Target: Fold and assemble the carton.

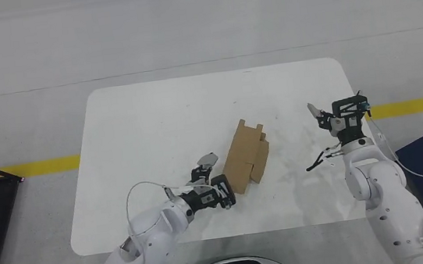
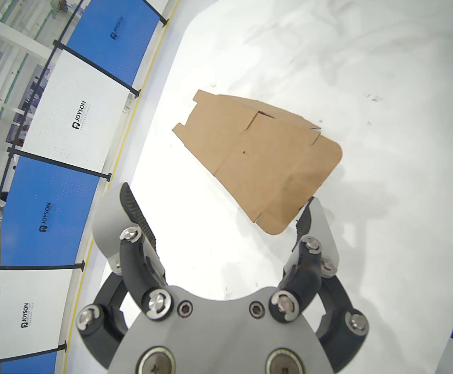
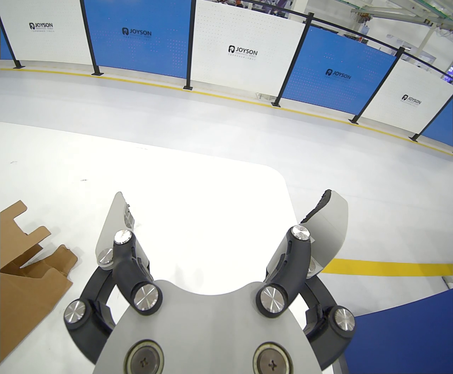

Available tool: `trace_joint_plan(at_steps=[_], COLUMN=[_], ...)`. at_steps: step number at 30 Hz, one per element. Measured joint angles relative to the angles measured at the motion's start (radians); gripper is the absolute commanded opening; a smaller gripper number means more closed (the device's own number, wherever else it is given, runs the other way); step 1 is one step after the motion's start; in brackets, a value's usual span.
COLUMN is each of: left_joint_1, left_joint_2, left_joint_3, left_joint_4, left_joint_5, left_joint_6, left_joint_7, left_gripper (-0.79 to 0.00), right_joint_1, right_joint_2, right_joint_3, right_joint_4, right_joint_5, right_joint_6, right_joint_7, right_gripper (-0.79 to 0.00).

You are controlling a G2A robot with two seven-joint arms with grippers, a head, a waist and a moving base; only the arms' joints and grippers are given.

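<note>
While the brown carton [image 1: 247, 158] lies near the middle of the white table [image 1: 142, 140], a bit closer to the near edge, I hold nothing in either hand. It is still mostly flat, with one side lifted a little and its notched flaps pointing to the far edge. My left gripper [image 1: 215, 177] is wide open by the near edge, just beside the carton's rounded corner. One finger [image 2: 311, 219] is right at that corner, but I cannot tell if it touches. My right gripper [image 1: 337, 107] is wide open too, by the table's right edge, well apart from the carton.
</note>
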Motion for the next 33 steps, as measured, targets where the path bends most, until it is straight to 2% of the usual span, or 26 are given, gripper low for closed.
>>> trace_joint_plan(at_steps=[7, 11, 15, 16, 18, 23, 28, 33], left_joint_1=[0.031, 0.018, -0.028, -0.041, -0.067, -0.114, -0.147, -0.168], left_joint_2=[0.010, 0.006, -0.006, -0.009, -0.015, -0.029, -0.041, -0.050], left_joint_3=[0.014, 0.040, 0.073, 0.081, 0.102, 0.150, 0.198, 0.241], left_joint_4=[-0.006, -0.005, 0.012, 0.019, 0.033, 0.058, 0.085, 0.106], left_joint_5=[0.019, 0.040, 0.038, 0.044, 0.063, 0.099, 0.172, 0.262], left_joint_6=[-0.073, -0.055, -0.026, -0.021, -0.012, 0.000, 0.021, 0.040], left_joint_7=[0.010, -0.007, -0.040, -0.050, -0.071, -0.121, -0.169, -0.207], left_gripper=[0.000, 0.000, 0.000, -0.022, -0.117, -0.179, -0.382, -0.416], right_joint_1=[0.000, 0.000, 0.000, 0.000, 0.000, 0.000, 0.000, 0.000], right_joint_2=[0.000, 0.000, 0.000, 0.000, 0.000, 0.000, 0.000, 0.000], right_joint_3=[0.000, 0.000, 0.000, 0.000, 0.000, 0.000, 0.000, 0.000], right_joint_4=[0.000, 0.000, 0.000, 0.000, 0.000, 0.000, 0.000, 0.000], right_joint_5=[0.000, 0.000, 0.000, 0.000, 0.000, 0.000, 0.000, 0.000], right_joint_6=[0.000, 0.000, 0.000, 0.000, 0.000, 0.000, 0.000, 0.000], right_joint_7=[0.000, 0.000, 0.000, 0.000, 0.000, 0.000, 0.000, 0.000], right_gripper=[0.000, 0.000, 0.000, 0.000, 0.000, 0.000, 0.000, 0.000])
